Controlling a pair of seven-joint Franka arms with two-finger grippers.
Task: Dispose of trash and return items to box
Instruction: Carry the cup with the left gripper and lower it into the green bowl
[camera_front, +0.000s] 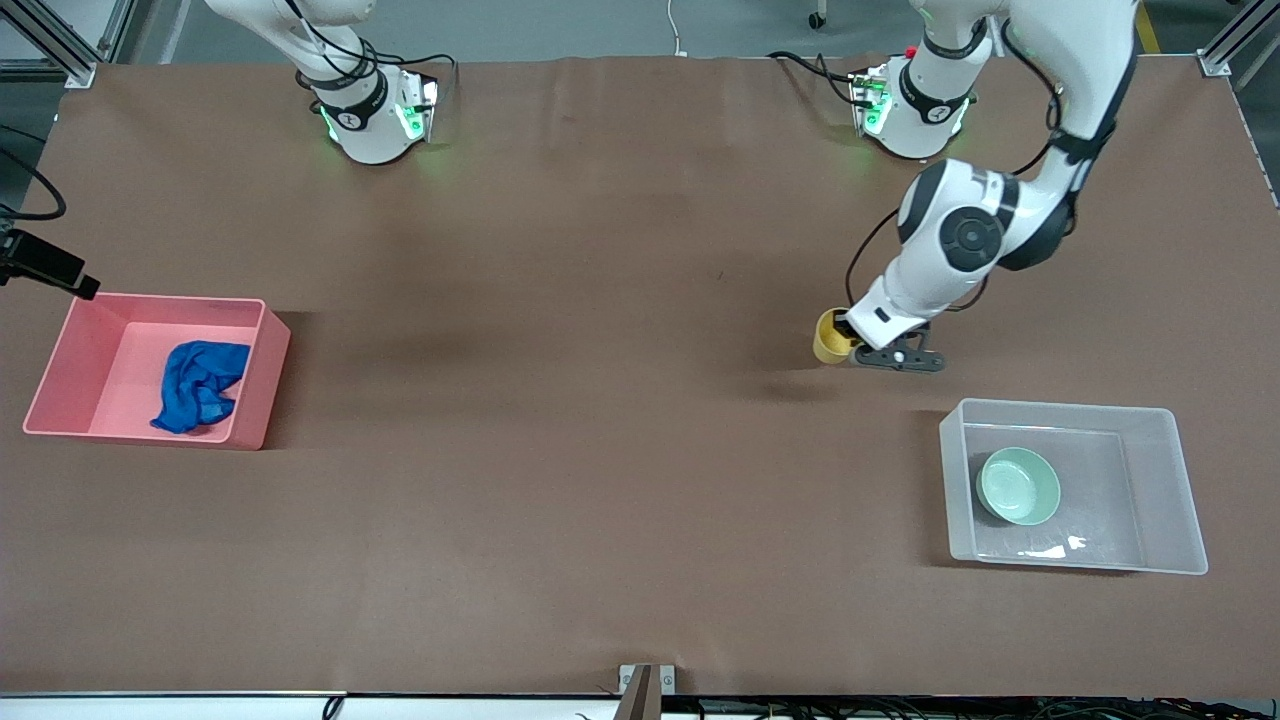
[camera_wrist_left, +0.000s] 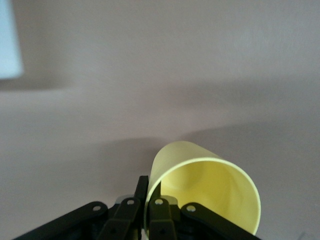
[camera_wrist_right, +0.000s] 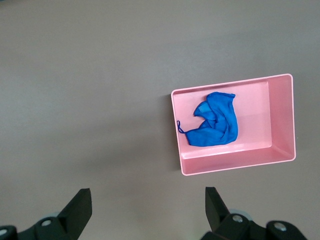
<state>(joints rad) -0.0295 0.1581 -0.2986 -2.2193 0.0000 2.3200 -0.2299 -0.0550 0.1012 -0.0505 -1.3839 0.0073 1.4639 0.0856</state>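
My left gripper (camera_front: 850, 346) is shut on the rim of the yellow cup (camera_front: 829, 338), one finger inside and one outside, and holds it tilted over the bare table beside the clear box (camera_front: 1060, 406). In the left wrist view the cup (camera_wrist_left: 205, 190) opens toward the camera, pinched in my gripper (camera_wrist_left: 148, 186). The mint-green bowl (camera_front: 1018, 485) sits in the clear box. The blue rag (camera_front: 200, 385) lies in the pink bin (camera_front: 160, 299) at the right arm's end. My right gripper (camera_wrist_right: 148, 200) is open and empty, high over the table, looking down on the pink bin (camera_wrist_right: 230, 168) and rag (camera_wrist_right: 215, 122).
A black finger of my right gripper juts in by the pink bin's corner. A small bracket (camera_front: 645, 688) sits on the table's front edge. The arm bases (camera_front: 375, 120) (camera_front: 915, 110) stand along the table's edge farthest from the front camera.
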